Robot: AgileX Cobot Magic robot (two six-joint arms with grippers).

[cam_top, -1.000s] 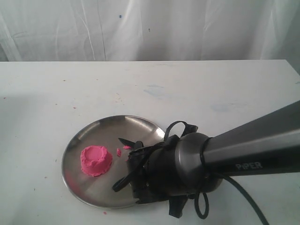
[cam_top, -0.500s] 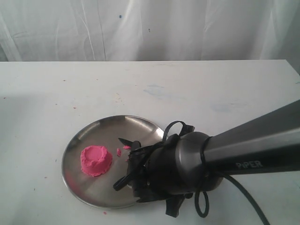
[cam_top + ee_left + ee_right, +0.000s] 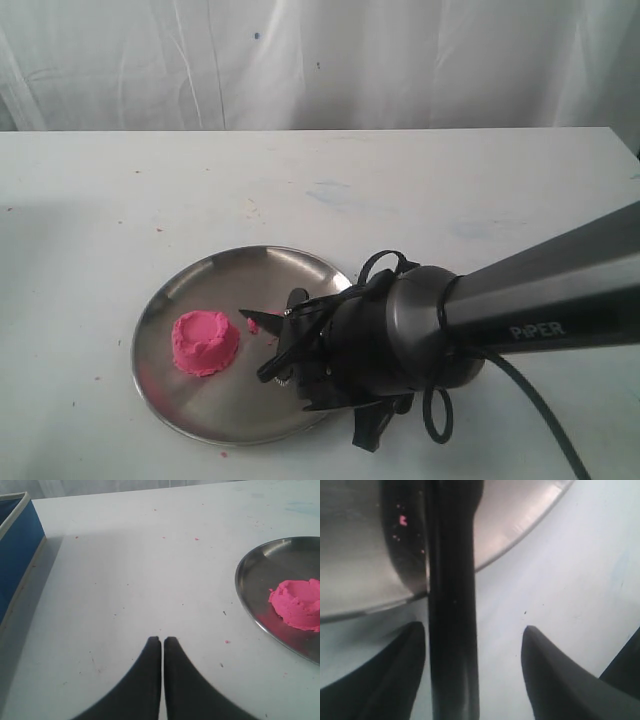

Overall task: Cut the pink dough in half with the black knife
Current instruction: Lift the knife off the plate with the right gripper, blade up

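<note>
The gripper [image 3: 162, 641] hangs low over the white table [image 3: 125, 565], its two dark fingers pressed together. The dough [image 3: 298, 603], dented on top, sits in the plate [image 3: 241, 577], well apart from the gripper. A blue box [image 3: 15, 550], perhaps cloth-edged, stands on the opposite side.

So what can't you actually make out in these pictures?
- Exterior view: the right arm covers most of the black knife and the steel plate's right side.
- Right wrist view: close and blurred; the knife's ends are cut off; whether the right gripper touches it is unclear.
- Left wrist view: the pink dough and a blue box run off the edges.
</note>
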